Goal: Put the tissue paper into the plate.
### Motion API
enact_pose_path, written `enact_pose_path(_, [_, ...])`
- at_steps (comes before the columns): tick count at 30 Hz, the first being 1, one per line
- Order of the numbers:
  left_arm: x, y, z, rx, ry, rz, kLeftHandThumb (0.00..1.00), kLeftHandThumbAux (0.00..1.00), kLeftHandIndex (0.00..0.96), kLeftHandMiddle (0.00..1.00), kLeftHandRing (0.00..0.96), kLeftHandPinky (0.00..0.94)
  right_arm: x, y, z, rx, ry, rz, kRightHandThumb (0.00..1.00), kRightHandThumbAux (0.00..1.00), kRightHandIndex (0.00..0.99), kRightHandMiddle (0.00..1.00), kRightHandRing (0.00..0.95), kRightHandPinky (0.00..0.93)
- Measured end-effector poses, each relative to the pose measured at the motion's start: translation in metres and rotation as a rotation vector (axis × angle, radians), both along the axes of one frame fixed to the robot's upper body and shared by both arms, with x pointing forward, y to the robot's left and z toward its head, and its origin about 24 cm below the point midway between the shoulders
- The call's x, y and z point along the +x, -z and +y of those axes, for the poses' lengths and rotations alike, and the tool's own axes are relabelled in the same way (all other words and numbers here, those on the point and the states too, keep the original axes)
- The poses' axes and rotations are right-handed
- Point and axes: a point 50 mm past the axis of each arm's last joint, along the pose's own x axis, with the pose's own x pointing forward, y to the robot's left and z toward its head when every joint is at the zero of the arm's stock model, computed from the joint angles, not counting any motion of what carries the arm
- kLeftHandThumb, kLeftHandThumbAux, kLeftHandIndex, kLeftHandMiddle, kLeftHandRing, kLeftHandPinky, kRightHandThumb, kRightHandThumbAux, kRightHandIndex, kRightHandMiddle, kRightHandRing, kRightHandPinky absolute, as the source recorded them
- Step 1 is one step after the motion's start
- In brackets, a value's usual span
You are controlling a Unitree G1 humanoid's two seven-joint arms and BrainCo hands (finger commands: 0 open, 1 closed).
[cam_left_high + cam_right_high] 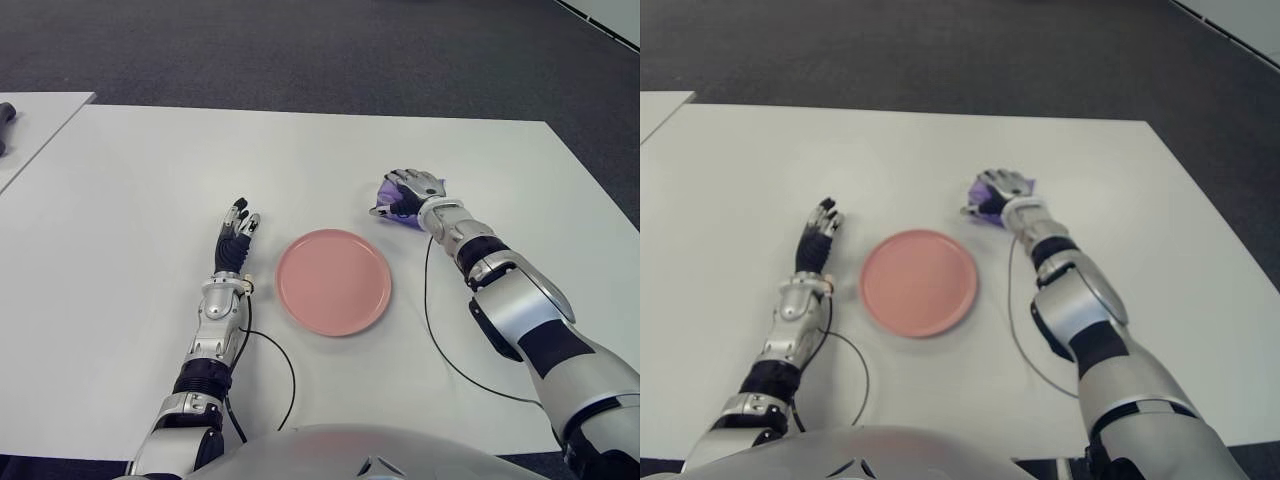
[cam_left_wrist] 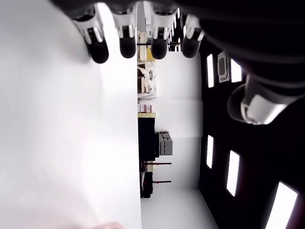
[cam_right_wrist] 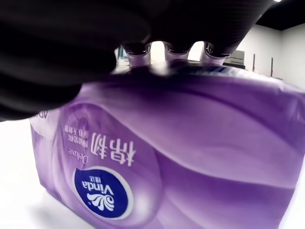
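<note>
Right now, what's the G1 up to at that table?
The right hand is curled over a purple tissue pack on the white table, just past the far right edge of the pink plate. Its fingers wrap the pack's top edge; the pack appears to be sitting on the table, not yet lifted. The plate holds nothing. The left hand shows to the left of the plate, fingers extended and holding nothing.

I see a white table [image 1: 150, 200] filling my view, dark grey carpet [image 1: 300, 50] beyond its far edge, a second white table [image 1: 40, 110] at far left, white walls [image 2: 171, 86] and bright ceiling panels [image 2: 233, 171] in the left wrist view.
</note>
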Motion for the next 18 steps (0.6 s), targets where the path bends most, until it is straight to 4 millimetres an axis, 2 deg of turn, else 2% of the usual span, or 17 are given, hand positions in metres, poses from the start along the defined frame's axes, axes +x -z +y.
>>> enact_pose_path(18, [-0.001,-0.001,0.004,0.012,0.004,-0.005,0.000,0.460,0.000,0.000,0.000,0.000,-0.003,0.002,-0.021,-0.047,0.067,0.004,0.354,0.223,0.000,0.000,0.000,0.000])
